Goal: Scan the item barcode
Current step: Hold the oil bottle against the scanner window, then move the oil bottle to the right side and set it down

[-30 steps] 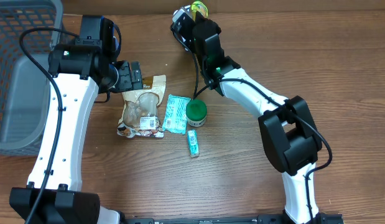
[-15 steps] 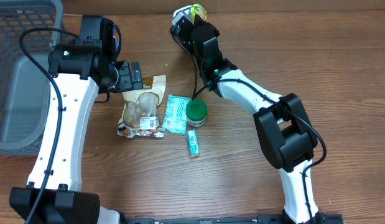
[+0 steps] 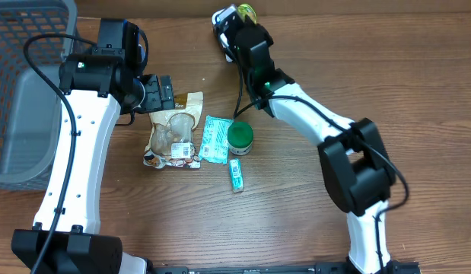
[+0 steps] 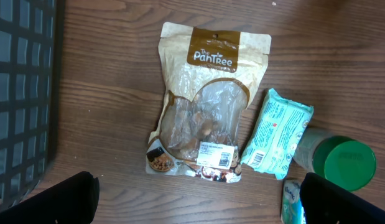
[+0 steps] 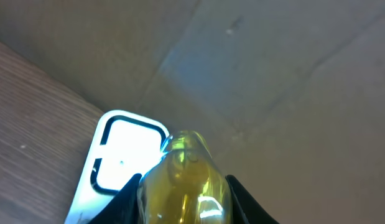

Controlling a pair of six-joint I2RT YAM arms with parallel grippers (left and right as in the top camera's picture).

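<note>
Overhead: at the table's far edge, the right gripper point(image 3: 239, 19) is clamped partway on a yellow-green translucent bottle point(image 3: 245, 10). The left gripper point(image 3: 165, 93) hangs wide open and empty above a brown snack pouch point(image 3: 174, 131).
Left wrist: the pouch lies flat.
Right wrist: the bottle is just right of a white rounded-rectangle scanner point(image 5: 120, 165).
</note>
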